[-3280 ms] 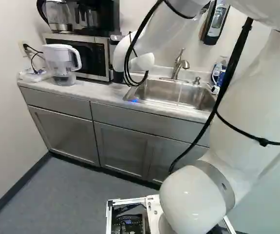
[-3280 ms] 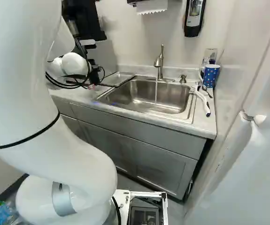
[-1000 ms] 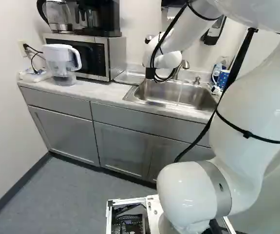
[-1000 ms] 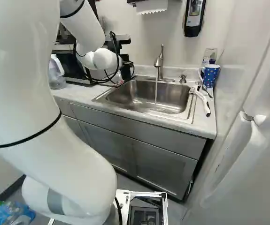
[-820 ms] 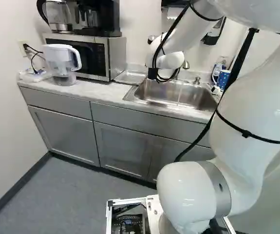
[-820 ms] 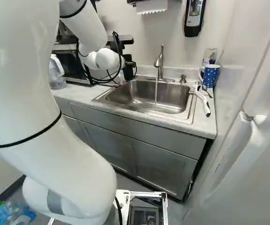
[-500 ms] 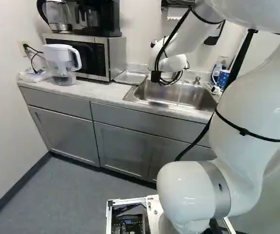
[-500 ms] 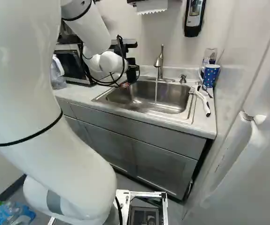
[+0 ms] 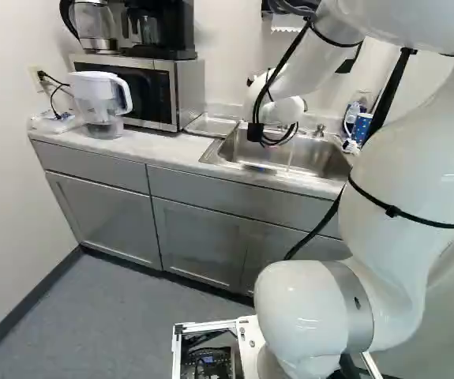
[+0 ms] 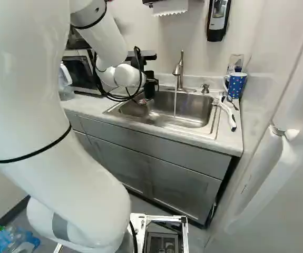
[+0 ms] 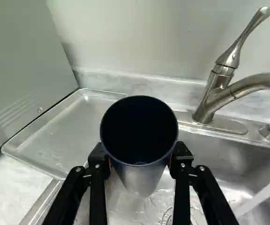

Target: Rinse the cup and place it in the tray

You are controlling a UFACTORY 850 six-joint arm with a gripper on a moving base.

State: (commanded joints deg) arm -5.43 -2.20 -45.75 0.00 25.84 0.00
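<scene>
Black tool clasping a dark-lined cup above the sink, metal tray just beside the basin, water running from the faucet.

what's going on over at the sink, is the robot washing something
It looks like it: the white robot arm has a cup clasped between its fingers over the end of the sink nearest the metal tray. Water is running from the faucet, but the cup is not under the stream. I can't tell whether it's been rinsed; it isn't in the tray.
</scene>
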